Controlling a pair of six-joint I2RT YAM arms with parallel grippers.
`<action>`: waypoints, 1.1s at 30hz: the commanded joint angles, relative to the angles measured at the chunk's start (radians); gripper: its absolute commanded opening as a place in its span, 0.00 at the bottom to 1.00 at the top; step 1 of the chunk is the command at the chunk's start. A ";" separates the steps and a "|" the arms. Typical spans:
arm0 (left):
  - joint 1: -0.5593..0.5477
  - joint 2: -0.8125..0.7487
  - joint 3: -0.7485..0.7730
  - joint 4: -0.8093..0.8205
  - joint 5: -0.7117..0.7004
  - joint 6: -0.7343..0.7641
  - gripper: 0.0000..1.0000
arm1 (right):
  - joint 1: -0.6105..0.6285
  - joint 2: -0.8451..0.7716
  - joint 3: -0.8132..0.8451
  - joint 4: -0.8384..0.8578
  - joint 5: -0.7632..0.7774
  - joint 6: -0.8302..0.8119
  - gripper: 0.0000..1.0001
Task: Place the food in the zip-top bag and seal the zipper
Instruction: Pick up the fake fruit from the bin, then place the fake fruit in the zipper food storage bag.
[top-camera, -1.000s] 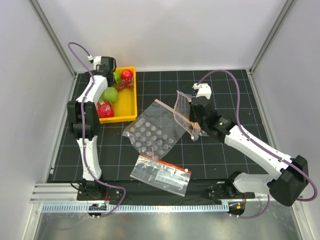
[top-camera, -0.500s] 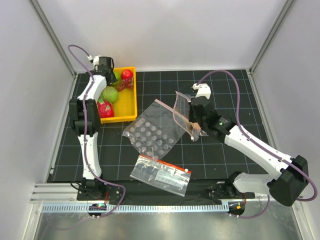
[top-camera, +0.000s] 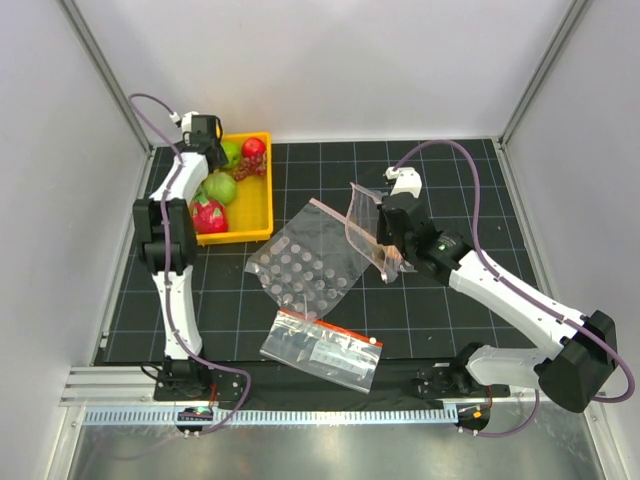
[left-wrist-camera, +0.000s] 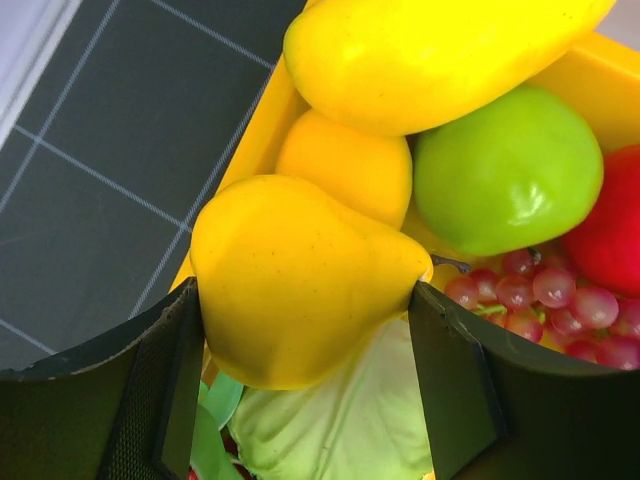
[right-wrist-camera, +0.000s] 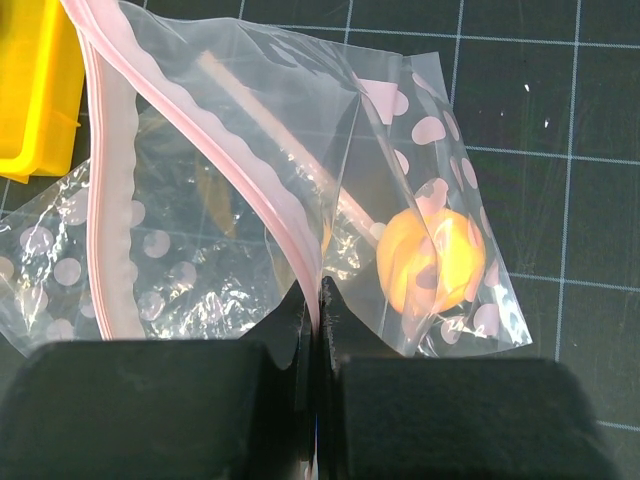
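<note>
In the left wrist view my left gripper (left-wrist-camera: 303, 295) is down in the yellow bin (top-camera: 255, 215), and both its fingers press the sides of a yellow pear-shaped fruit (left-wrist-camera: 300, 280). Beside it lie a long yellow fruit (left-wrist-camera: 430, 50), an orange-yellow round fruit (left-wrist-camera: 345, 165) and a green apple (left-wrist-camera: 510, 170). My right gripper (right-wrist-camera: 320, 290) is shut on the pink zipper (right-wrist-camera: 250, 180) edge of the zip-top bag (top-camera: 365, 225), holding it up off the mat with its mouth agape. An orange peach (right-wrist-camera: 430, 260) sits inside the bag.
Red grapes (left-wrist-camera: 560, 290), a red fruit (left-wrist-camera: 615, 210) and a pale green leafy piece (left-wrist-camera: 350, 420) lie in the bin too. A clear dotted bag (top-camera: 300, 265) and a printed red-band bag (top-camera: 320, 347) lie on the black grid mat mid-table.
The left gripper has narrowed onto the yellow pear-shaped fruit, and its wrist has shifted slightly left over the bin. The right arm and the bag have stayed still.
</note>
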 joint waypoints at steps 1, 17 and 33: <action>0.008 -0.118 -0.109 0.047 0.140 -0.061 0.36 | 0.004 -0.010 0.009 0.045 0.004 0.007 0.01; -0.147 -0.581 -0.513 0.213 0.361 -0.196 0.22 | 0.004 -0.043 -0.010 0.065 0.011 0.003 0.01; -0.391 -1.166 -1.182 0.722 0.528 -0.477 0.19 | 0.004 -0.048 -0.024 0.088 -0.032 -0.007 0.01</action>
